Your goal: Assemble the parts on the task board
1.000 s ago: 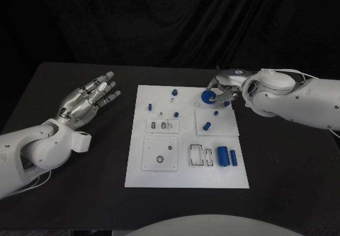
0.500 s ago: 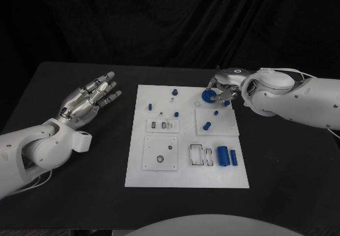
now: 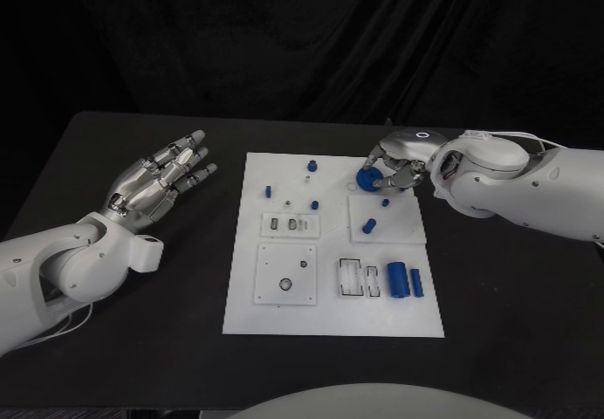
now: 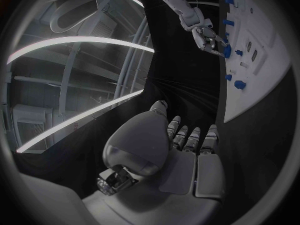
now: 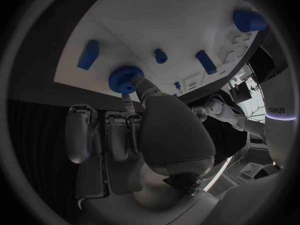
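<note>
right hand fingers pinch the blue gear by its rim, low over the task board far edge, probably to seat it on a post beneath. left hand fingers wide, holding nothing, off-board over the worktop.

Head camera overhead facing down, wrist cameras behind each hand, all sharing the task board.

Task board mid-table, hands either side
Left hand lies left of the board; right hand sits at its far right corner, gear beneath its fingers
</note>
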Motion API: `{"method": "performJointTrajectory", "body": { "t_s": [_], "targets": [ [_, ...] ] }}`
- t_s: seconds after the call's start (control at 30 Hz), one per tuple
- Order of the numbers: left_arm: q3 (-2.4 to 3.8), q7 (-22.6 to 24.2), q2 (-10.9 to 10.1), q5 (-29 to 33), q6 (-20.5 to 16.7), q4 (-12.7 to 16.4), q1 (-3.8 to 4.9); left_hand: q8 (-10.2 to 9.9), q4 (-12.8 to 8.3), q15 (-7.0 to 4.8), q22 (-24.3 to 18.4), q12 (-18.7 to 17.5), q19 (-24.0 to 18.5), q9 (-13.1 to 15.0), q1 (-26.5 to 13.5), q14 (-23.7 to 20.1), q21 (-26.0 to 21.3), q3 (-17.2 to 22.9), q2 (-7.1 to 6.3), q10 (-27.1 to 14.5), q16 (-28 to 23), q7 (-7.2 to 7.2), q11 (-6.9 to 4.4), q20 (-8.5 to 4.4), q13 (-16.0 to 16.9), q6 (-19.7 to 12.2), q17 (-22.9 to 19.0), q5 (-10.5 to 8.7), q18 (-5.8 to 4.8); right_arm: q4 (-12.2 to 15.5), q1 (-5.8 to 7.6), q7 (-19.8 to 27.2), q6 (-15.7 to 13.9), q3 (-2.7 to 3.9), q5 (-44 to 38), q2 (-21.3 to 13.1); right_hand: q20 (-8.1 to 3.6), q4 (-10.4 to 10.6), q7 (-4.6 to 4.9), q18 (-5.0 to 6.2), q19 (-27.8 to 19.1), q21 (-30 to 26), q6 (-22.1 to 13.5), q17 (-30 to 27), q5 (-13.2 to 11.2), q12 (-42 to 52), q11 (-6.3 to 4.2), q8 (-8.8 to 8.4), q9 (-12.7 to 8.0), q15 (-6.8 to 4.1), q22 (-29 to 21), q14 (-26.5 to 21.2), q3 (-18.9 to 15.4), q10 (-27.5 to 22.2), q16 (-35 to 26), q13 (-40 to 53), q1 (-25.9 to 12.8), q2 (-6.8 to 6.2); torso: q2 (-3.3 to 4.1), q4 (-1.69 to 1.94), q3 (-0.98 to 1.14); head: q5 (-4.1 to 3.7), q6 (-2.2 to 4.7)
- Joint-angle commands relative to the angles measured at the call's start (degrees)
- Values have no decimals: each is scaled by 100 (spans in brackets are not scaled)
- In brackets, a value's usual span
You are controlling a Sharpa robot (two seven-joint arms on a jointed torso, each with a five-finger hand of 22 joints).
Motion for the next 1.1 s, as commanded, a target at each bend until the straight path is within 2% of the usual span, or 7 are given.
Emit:
{"method": "performJointTrajectory", "body": {
  "t_s": [0.03, 0.27, 0.43, 0.63, 0.8, 0.9, 1.1],
  "targets": [
    [5, 305, 0, 26, 68, 23, -6, -11, 1, 43, -5, -38, 7, 5, 64, -7, -16, 45, -4, -16, -5, 0, 0, 45, -9, -25, -4, 38, 56, 192, 82, 48, -197, 7, -146, -14, -19, 22, -173, 34, 30, 19, 204, 1462, 5, 15, 4, 355, 1610, -12, 871, 577, -36, 606, -16, 1508, -79, 9, -3, -5, -2, 5, 3],
    [5, 296, 15, 26, 64, 33, -6, -10, -4, 46, -4, -37, 8, 5, 67, -5, -14, 53, -7, -13, -4, 1, 2, 47, -7, -24, -3, 41, 56, 507, 227, 91, -214, 10, -157, 114, -17, 39, -172, 30, 42, 30, 184, 1475, -1, 15, 5, 363, 1644, -11, 882, 582, -50, 606, -7, 1508, -112, 9, -3, 7, -7, -23, 22],
    [5, 286, 32, 26, 67, 39, -6, -10, -4, 46, -4, -37, 8, 5, 67, -5, -14, 53, -7, -13, -4, 1, 2, 47, -7, -24, -3, 41, 56, 538, 260, 131, -83, 11, -159, 317, -17, 41, -172, 29, 44, 32, 179, 1463, -3, 15, 5, 364, 1651, -11, 884, 578, -50, 606, -15, 1508, -115, 12, -3, 4, -8, -18, 24],
    [5, 269, 52, 26, 78, 36, -6, -11, -12, 50, -3, -37, 10, 5, 72, -4, -12, 62, -11, -14, -4, 3, 4, 50, -8, -30, -3, 46, 56, 366, 270, 212, 44, 11, -159, 657, -16, 44, -169, 29, 46, 32, 164, 1457, -14, 15, 7, 363, 1663, -10, 886, 576, -51, 606, -19, 1508, -122, 16, -6, 12, -15, -35, 14],
    [5, 257, 68, 26, 92, 32, -6, -11, -12, 50, -3, -37, 10, 5, 72, -4, -12, 62, -11, -14, -4, 3, 4, 50, -8, -30, -3, 46, 56, 149, 261, 263, 111, 11, -160, 913, -16, 44, -168, 30, 44, 30, 160, 1457, -18, 15, 8, 363, 1667, -10, 884, 576, -50, 606, -19, 1508, -123, 20, 5, 25, -6, -48, 13],
    [5, 251, 78, 26, 101, 30, -6, -11, -19, 54, -2, -38, 12, 4, 76, -3, -10, 72, -13, -17, -3, 4, 5, 54, -8, -35, -2, 49, 57, -4, 245, 290, 131, 11, -160, 1066, -14, 42, -163, 31, 42, 24, 134, 1452, -27, 15, 11, 355, 1677, -8, 881, 574, -48, 606, -23, 1508, -123, 23, 6, 30, -8, -61, 11],
    [5, 242, 90, 26, 114, 29, -6, -11, -19, 54, -2, -38, 12, 4, 76, -3, -10, 72, -13, -17, -3, 4, 5, 54, -8, -35, -2, 49, 57, -284, 230, 307, 167, 13, -160, 1308, -12, 36, -159, 33, 39, 18, 107, 1441, -35, 15, 15, 346, 1688, -5, 878, 570, -44, 606, -30, 1508, -119, 24, 6, 6, -1, -45, 8]
  ]
}}
